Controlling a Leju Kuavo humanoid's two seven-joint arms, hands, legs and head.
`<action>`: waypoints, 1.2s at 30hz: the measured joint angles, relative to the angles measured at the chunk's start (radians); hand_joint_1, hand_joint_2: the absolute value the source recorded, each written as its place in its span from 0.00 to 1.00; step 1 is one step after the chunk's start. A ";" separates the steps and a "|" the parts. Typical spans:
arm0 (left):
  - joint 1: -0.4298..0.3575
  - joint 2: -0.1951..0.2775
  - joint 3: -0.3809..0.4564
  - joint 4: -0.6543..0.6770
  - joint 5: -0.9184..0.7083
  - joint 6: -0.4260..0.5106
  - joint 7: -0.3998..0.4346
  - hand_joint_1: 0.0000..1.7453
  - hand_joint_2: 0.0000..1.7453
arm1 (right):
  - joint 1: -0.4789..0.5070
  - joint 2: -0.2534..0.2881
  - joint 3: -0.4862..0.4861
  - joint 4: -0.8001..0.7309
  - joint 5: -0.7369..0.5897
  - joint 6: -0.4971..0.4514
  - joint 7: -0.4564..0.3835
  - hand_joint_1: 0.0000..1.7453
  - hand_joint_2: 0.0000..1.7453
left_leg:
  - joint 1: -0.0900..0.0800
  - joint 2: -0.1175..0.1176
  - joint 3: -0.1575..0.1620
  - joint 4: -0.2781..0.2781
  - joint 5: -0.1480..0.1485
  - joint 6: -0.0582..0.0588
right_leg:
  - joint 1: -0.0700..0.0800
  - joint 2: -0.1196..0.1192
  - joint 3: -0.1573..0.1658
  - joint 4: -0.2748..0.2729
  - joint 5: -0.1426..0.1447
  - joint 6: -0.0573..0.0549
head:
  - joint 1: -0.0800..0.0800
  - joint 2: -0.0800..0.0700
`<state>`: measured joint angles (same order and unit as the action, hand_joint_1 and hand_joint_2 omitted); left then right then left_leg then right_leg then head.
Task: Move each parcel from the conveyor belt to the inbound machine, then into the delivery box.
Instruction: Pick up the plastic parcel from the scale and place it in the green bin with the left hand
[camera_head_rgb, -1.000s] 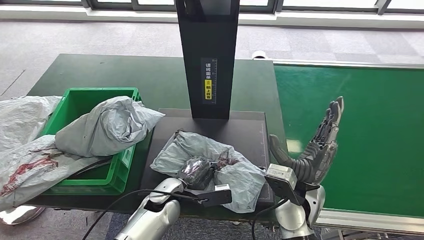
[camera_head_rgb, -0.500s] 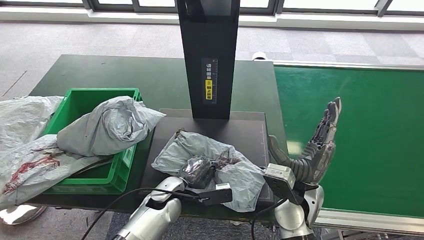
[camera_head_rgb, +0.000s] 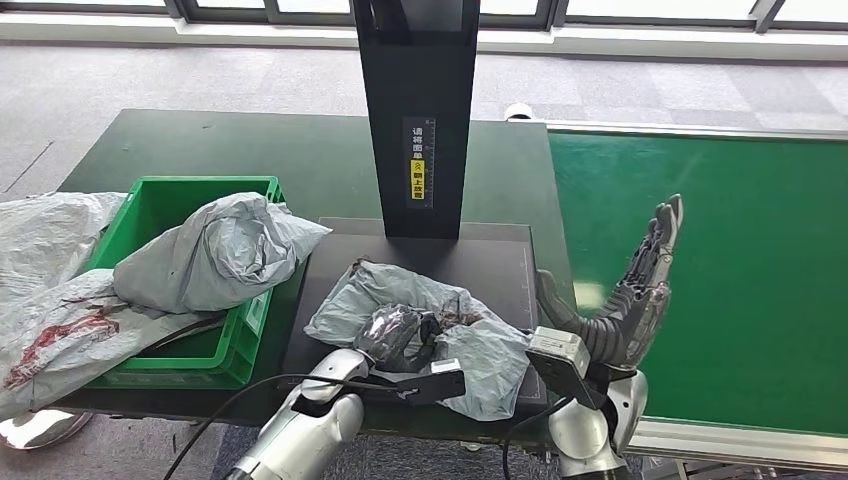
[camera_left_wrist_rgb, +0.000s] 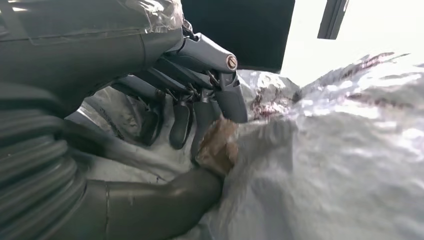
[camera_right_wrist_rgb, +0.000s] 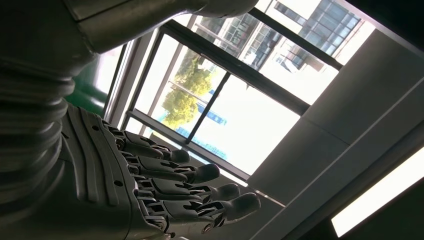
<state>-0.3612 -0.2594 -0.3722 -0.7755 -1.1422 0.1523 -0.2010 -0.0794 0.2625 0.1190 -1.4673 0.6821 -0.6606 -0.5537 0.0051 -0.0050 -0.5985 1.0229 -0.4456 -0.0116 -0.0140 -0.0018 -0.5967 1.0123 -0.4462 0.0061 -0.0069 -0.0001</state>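
Two hands in play, and the left hand (camera_head_rgb: 398, 338) is down on the grey parcel (camera_head_rgb: 470, 345) that lies crumpled on the dark scanner plate (camera_head_rgb: 495, 262) of the inbound machine, right at the plate's near edge. The left wrist view settles it: dark fingers (camera_left_wrist_rgb: 181, 122) curl into the wrinkled plastic from one side, the thick thumb (camera_left_wrist_rgb: 150, 210) rests at the other, and the bag's film is bunched between them, but that hand is opening to let go of the parcel (camera_left_wrist_rgb: 345, 150). Red print shows on the bag near the fingers.

Over on the other side, the right hand (camera_head_rgb: 640, 290) is raised upright just beside the plate, over the edge of the green belt (camera_head_rgb: 740, 240), palm flat, fingers (camera_right_wrist_rgb: 200, 174) stretched out side by side and holding nothing. Its wrist view looks up at windows and ceiling.

Behind the plate rises the machine's black column (camera_head_rgb: 417, 110), a small label on its face. To the left sits the green box (camera_head_rgb: 160, 200) on the tabletop (camera_head_rgb: 200, 140), a second grey bag (camera_head_rgb: 215, 252) heaped across its near right corner and spilling over the rim. More grey bags (camera_head_rgb: 45, 300), one with red print, lie against the box's left side.
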 joint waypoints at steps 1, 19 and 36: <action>-0.001 0.000 0.000 -0.001 0.000 0.000 0.000 0.00 1.00 | -0.001 0.000 0.000 0.001 0.000 0.000 0.000 0.00 1.00 | 0.000 0.000 0.000 0.000 0.000 0.000 | 0.000 0.000 0.000 0.000 0.000 0.000 | 0.000 0.000; -0.004 0.000 0.001 -0.024 -0.007 0.002 -0.003 0.00 1.00 | -0.013 0.000 0.000 0.014 0.000 -0.006 -0.002 0.00 1.00 | 0.000 0.000 0.000 0.000 0.000 0.000 | 0.000 0.000 0.000 0.000 0.000 0.000 | 0.000 0.000; 0.012 0.000 0.001 -0.058 -0.008 -0.004 -0.006 0.00 1.00 | -0.014 0.000 0.000 0.019 0.000 -0.007 -0.003 0.00 1.00 | 0.000 0.000 -0.001 0.000 0.000 0.000 | 0.000 0.000 -0.001 0.000 0.000 0.000 | 0.000 0.000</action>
<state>-0.3495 -0.2598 -0.3716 -0.8336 -1.1500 0.1482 -0.2071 -0.0936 0.2625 0.1190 -1.4483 0.6821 -0.6676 -0.5570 0.0051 -0.0051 -0.5996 1.0227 -0.4458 -0.0115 -0.0139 -0.0020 -0.5981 1.0123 -0.4465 0.0060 -0.0067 -0.0001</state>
